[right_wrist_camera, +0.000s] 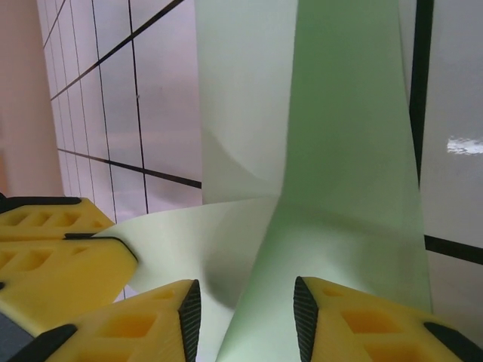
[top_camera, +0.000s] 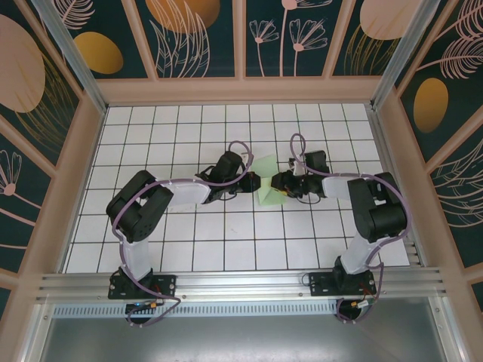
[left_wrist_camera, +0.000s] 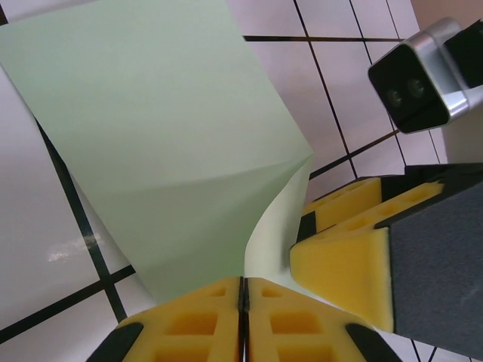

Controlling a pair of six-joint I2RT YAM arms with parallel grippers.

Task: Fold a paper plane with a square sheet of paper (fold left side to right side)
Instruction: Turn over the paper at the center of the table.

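We count one square sheet of paper [top_camera: 266,181], pale green, on one white gridded table [top_camera: 189,249]. We count two arms, the left arm [top_camera: 139,207] and the right arm [top_camera: 381,204], and two grippers, the left gripper [top_camera: 252,181] and the right gripper [top_camera: 278,183]. Each gripper carries two yellow fingers [left_wrist_camera: 189,324], so we see four in the left wrist view.

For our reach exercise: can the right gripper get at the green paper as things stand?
Probably yes: the paper lies between the open jaws of the right gripper, and the left gripper, shut on its edge alongside, leaves that gap free.
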